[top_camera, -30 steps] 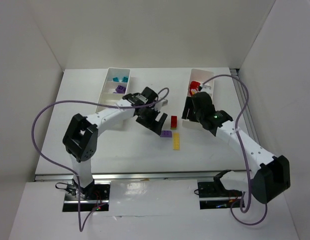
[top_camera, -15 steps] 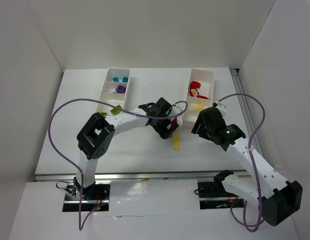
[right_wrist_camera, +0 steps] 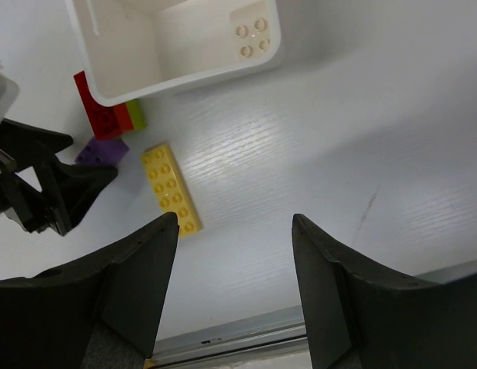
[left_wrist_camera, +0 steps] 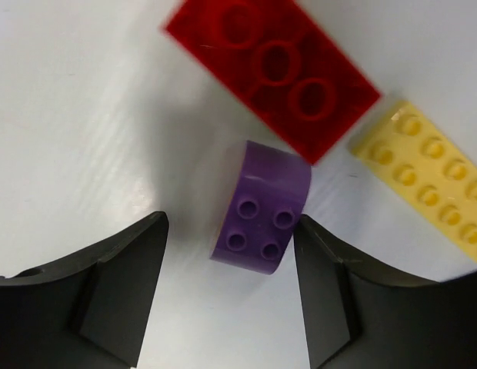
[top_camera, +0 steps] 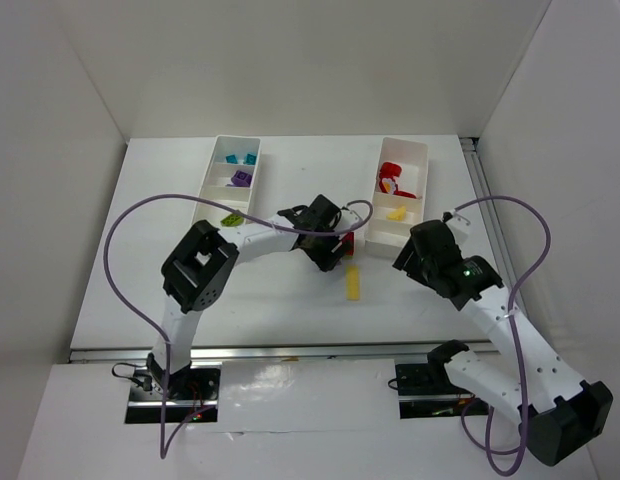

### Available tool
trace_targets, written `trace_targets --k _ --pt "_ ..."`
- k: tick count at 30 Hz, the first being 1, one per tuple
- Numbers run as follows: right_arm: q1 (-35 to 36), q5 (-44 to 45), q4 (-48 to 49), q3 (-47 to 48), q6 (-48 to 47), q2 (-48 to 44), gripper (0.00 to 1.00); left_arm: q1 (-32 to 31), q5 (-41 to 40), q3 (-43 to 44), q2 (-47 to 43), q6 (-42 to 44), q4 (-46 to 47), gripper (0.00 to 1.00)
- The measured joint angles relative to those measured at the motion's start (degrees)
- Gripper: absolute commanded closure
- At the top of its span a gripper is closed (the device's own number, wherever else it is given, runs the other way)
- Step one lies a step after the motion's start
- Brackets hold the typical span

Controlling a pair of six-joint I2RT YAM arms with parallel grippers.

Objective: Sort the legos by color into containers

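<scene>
A purple brick lies on the table between the fingers of my left gripper, which is open: the right finger is at the brick's side and the left finger stands apart from it. Just beyond lie a red brick and a long yellow brick. From above, the left gripper covers the purple brick, and the yellow brick lies just in front of it. My right gripper is open and empty over bare table, near the right tray.
The left tray holds teal, purple and lime green pieces. The right tray holds red pieces and a yellow one. A lime green brick sits against the red brick by the right tray's near end. The table's front edge is close below the right gripper.
My left gripper moved right to the loose bricks, came down around the purple one, and its jaws have narrowed. The right arm drew back from the right tray toward the near right.
</scene>
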Motion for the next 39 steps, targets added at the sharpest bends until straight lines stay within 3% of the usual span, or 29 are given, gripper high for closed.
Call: trace_targets --k 6,12,20,28,31,35,39 --pt "0.0 -1.6 0.6 0.0 -1.8 3.2 0.33 3.5 1.2 -1.4 -0.6 -1.4 2.1 0.45" --pt "0.0 -6.0 2.1 0.2 -6.5 11.5 0.3 3.8 1.6 -2.9 -1.8 -2.8 1.5 1.0" --pt "0.6 -10.4 5.6 1.3 -14.7 16.4 0.3 6.8 1.6 -0.1 -3.8 -6.8 -8.5 1.0" --pt "3.8 -14.7 10.4 3.2 -20.3 23.2 0.28 23.6 3.7 14.9 -6.4 -16.4 -16.5 1.0" --pt "4.8 -15.6 11.7 3.2 -20.3 24.7 0.23 29.4 2.3 18.9 -7.9 -21.4 -17.6 1.0" --pt "6.0 -16.3 12.5 3.8 -20.2 28.1 0.15 35.3 1.7 22.6 -7.2 -26.6 -18.8 1.0" --pt "6.7 -16.6 12.7 4.6 -20.2 30.5 0.14 38.2 0.3 28.4 -2.0 -28.5 -21.2 1.0"
